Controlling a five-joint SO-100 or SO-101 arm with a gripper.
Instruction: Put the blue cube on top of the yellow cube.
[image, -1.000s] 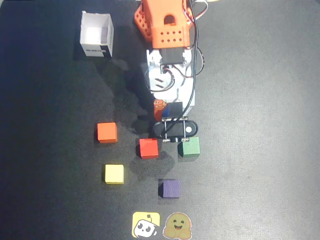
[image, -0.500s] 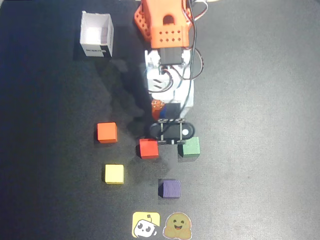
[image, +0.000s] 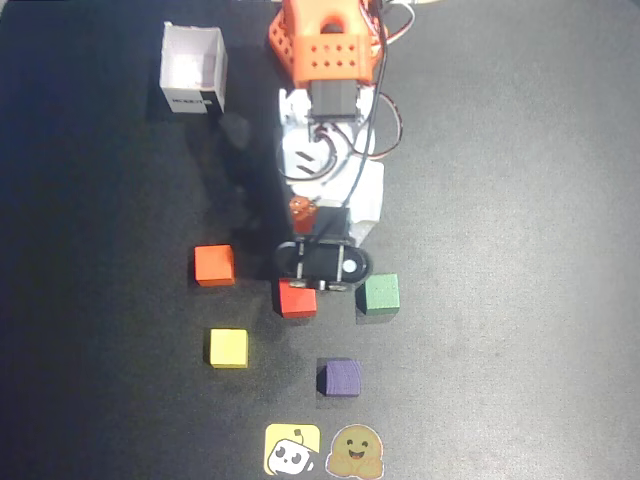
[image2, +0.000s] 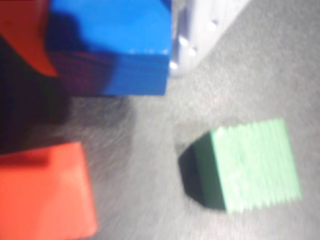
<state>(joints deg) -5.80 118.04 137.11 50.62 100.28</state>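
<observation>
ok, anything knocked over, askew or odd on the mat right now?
Nothing stands out. The orange cube, red cube, green cube, yellow cube and purple cube sit flat and apart. The white box is upright. The blue cube is up in the claw, clear of the mat.

In the overhead view the arm hides the blue cube entirely; the wrist view (blurred throughout) crops it at the top edge, and the red cube at left.

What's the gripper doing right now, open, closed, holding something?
Gripper: closed on the blue cube, held just above the mat between the red cube and the green cube.
</observation>
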